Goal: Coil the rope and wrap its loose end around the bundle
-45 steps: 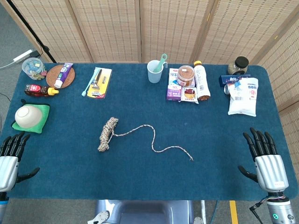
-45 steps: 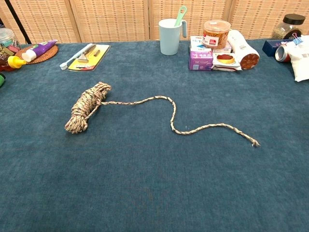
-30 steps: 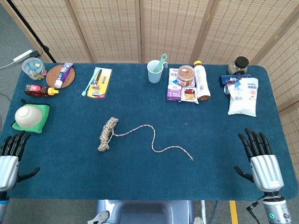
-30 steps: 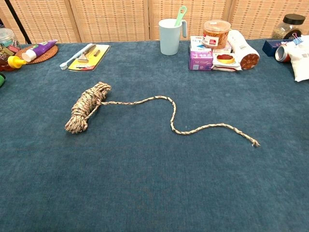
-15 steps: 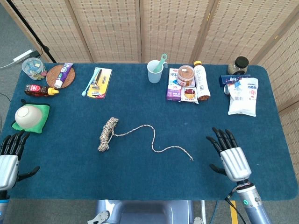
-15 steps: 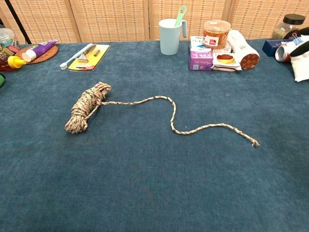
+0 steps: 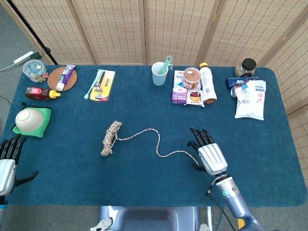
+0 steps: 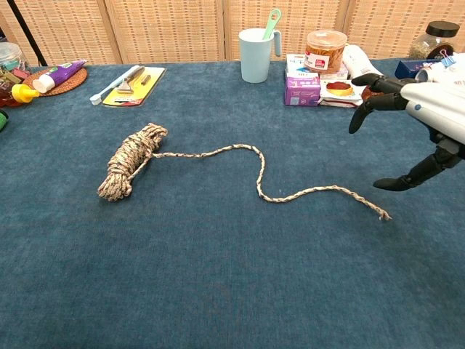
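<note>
A speckled rope lies on the blue table: its coiled bundle point(image 7: 111, 138) point(image 8: 131, 161) rests left of centre, and a loose tail point(image 7: 159, 143) point(image 8: 259, 174) snakes off to the right, ending in a frayed tip point(image 8: 383, 214). My right hand point(image 7: 208, 153) point(image 8: 429, 116) hovers open just above and to the right of that tip, fingers spread, holding nothing. At the table's near left corner my left hand point(image 7: 8, 161) stays open and away from the rope.
Along the far edge stand a cup with a spoon point(image 7: 160, 72), snack boxes and a jar point(image 7: 188, 86), a bottle point(image 7: 208, 84) and a white bag point(image 7: 250, 99). A bowl on a green cloth point(image 7: 30, 121) sits left, a razor card point(image 7: 102, 84) behind the bundle.
My right hand has swept from the near right corner leftward to the rope's frayed end. The left hand and the rope have not moved.
</note>
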Robot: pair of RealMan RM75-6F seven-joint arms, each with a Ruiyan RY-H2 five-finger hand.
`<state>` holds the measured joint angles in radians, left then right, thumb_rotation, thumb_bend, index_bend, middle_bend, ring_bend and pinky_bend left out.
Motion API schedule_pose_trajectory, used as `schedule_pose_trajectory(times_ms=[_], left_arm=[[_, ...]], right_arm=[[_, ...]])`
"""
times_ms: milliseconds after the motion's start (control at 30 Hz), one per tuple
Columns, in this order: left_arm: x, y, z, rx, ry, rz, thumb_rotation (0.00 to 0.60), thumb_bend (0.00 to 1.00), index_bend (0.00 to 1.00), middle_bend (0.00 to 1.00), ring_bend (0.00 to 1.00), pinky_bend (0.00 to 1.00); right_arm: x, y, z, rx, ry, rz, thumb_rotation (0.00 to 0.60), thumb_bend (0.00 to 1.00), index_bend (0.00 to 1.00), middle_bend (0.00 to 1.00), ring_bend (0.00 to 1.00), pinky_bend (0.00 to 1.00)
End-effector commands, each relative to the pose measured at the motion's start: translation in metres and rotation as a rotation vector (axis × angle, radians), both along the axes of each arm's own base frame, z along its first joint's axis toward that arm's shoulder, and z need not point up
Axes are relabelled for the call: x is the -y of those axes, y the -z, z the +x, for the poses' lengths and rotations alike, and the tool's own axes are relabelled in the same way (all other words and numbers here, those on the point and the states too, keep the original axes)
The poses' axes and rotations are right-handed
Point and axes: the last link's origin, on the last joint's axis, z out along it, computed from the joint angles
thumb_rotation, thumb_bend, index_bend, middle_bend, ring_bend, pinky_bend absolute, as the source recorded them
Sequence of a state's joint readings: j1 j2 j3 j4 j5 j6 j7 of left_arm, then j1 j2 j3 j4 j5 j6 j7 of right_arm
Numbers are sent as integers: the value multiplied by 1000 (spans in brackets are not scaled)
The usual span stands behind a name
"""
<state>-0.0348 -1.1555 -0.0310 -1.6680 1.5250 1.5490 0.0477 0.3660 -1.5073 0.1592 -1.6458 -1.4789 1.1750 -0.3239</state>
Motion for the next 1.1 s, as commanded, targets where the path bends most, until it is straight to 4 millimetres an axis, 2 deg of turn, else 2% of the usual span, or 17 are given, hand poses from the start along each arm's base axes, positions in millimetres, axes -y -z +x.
schedule_pose_trajectory(times_ms=[33, 233, 533, 1100], left_arm=[[-1, 1, 0, 1, -3, -5, 600, 0, 0, 0, 0, 0], [-3, 3, 0, -4, -5, -15, 600, 0, 0, 0, 0, 0], [-4, 3, -1, -2, -15, -15, 600, 0, 0, 0, 0, 0], [-6, 3, -2, 4, -23, -15, 600, 0, 0, 0, 0, 0]], right_arm=[[13, 18, 6, -7, 40, 25, 600, 200, 342, 0, 0, 0], [31, 41, 13, -23, 106, 53, 600, 210, 350, 0, 0, 0], [39, 61, 20, -37, 161, 78, 600, 223, 358, 0, 0, 0], [45, 78, 8, -82, 211, 91, 600, 304, 458, 0, 0, 0]])
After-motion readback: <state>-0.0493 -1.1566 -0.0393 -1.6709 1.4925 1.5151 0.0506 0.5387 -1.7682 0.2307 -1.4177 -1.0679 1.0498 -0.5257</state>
